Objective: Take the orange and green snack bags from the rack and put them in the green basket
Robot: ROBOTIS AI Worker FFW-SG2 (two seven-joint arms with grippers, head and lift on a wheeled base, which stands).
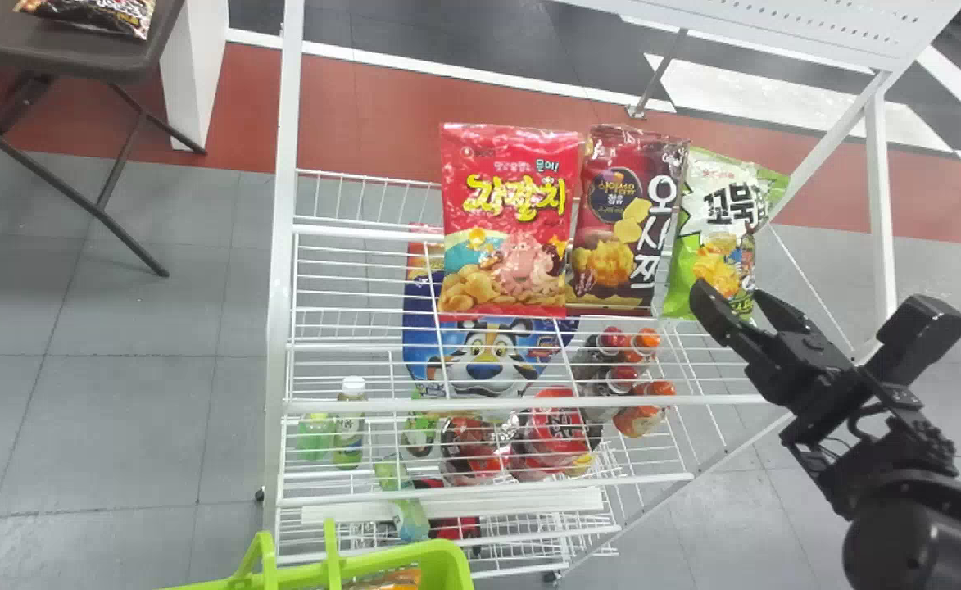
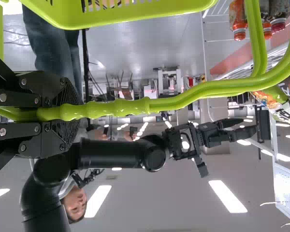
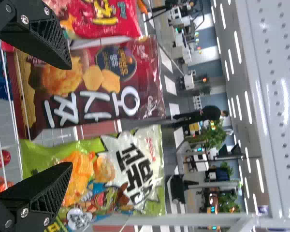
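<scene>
My right end effector (image 1: 730,293): spread wide, by the green snack bag (image 1: 713,209) near the rack (image 1: 282,246)'s right edge; I should centre it, then squeeze gently

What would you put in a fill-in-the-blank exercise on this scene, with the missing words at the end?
The left hand is closed around the ____ of the green basket.
The right hand is open, close to the ____ snack bag on the rack.
In the row of three snack bags, the dark red bag is in the ____.
The blue bag shows the cartoon face of a ____.

Missing words: handle; green; middle; tiger.
</scene>
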